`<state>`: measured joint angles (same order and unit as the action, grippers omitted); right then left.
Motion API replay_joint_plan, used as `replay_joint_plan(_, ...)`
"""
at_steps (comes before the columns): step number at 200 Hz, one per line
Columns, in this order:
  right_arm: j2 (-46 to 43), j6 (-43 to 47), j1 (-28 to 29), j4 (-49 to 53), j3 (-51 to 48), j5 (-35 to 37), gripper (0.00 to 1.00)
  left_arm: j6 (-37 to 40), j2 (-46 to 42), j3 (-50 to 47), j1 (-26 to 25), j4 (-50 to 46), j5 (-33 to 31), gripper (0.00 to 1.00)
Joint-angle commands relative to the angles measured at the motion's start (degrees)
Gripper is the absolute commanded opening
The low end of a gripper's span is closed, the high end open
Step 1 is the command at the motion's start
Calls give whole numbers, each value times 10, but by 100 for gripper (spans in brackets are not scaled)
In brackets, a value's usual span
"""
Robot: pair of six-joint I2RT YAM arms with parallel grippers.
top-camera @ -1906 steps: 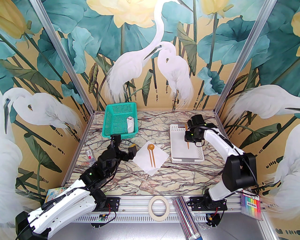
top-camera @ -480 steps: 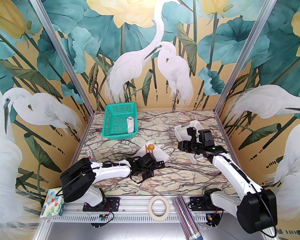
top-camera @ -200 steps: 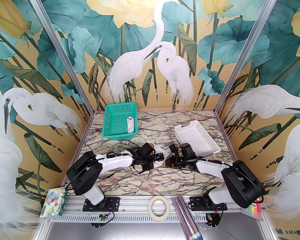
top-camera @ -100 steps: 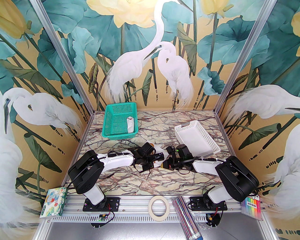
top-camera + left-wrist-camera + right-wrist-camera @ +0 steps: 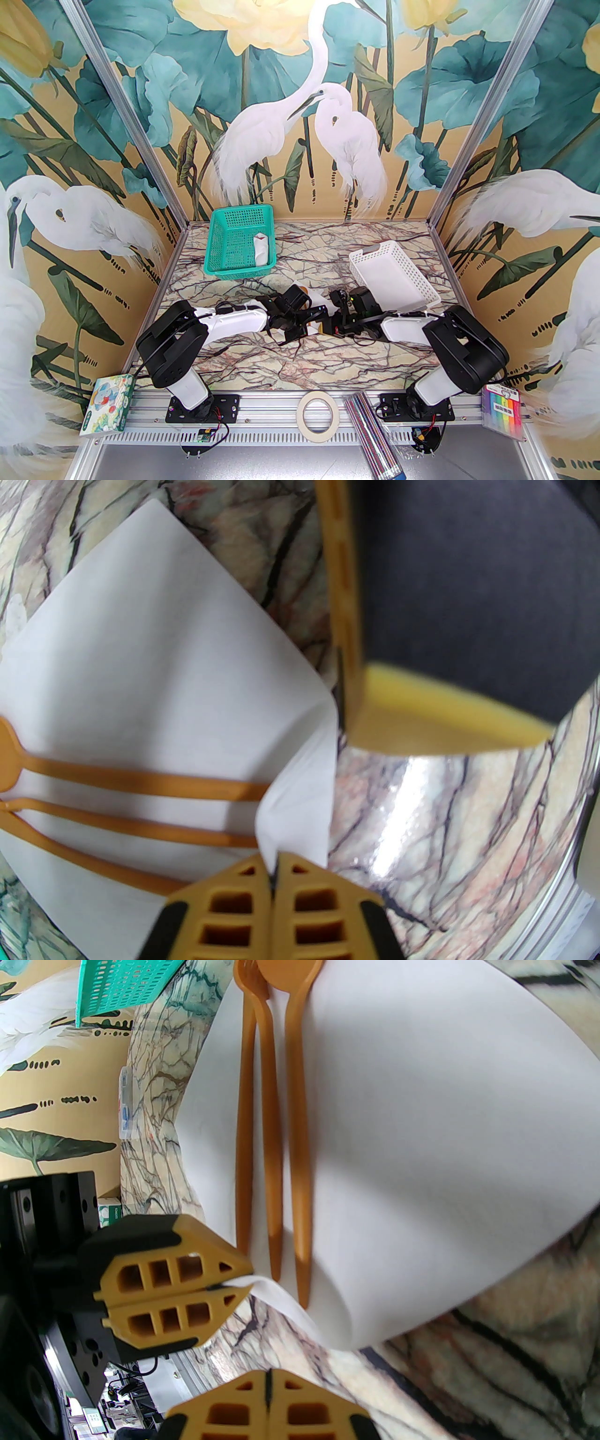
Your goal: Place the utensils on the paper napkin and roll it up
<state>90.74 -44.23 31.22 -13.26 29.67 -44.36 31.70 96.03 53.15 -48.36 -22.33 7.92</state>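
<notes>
Left gripper [image 5: 274, 871], bottom centre of the left wrist view, is clamped tight on a corner of the paper napkin [image 5: 154, 658]. That corner is lifted and curled up by the handle ends. The utensils [image 5: 270, 1124] lie side by side on the sheet, handle ends toward the bottom of the right wrist view, spoon [image 5: 296, 1100] rightmost of the three. Right gripper [image 5: 268, 1379], bottom centre of that view, is closed too. I see nothing between its tips, and it sits just beside the napkin's lower edge — touching the paper or not, I can't tell.

My read: loading is done and we're at the start of the fold-and-roll. Next I'd carry the pinched corner over the handle ends, low, without dragging the sheet. The right needs to open and catch a side corner, or press the handles so they don't scatter. The paper looks thin, so it could tear or slip.

Surface: glossy marble-print tabletop [image 5: 300, 370] with dark veins and glare.

Top view, left to right:
- picture booklet [image 5: 107, 407], lower left
- green basket [image 5: 220, 243], upper left, holding another white rolled bundle [image 5: 261, 251]
- tape ring [image 5: 300, 415], bottom centre
- white basket [image 5: 398, 281], right of centre
- marker pack [image 5: 504, 412], lower right

Walls: heron-and-lotus mural [image 5: 281, 117], with aluminium posts at the corners.
</notes>
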Motion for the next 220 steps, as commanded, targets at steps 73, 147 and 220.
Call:
replay_joint_plan(73, 42, -25, 12, -43, 23, 21, 0, -3, 7, 16, 4, -17, 18, 5)
replay_joint_plan(147, 64, -16, 18, -23, 46, 17, 0, -3, 14, 23, 4, -23, 17, 7)
replay_joint_plan(220, 88, -21, 25, -22, 55, 21, 0, -3, 19, 28, 4, -27, 16, 9)
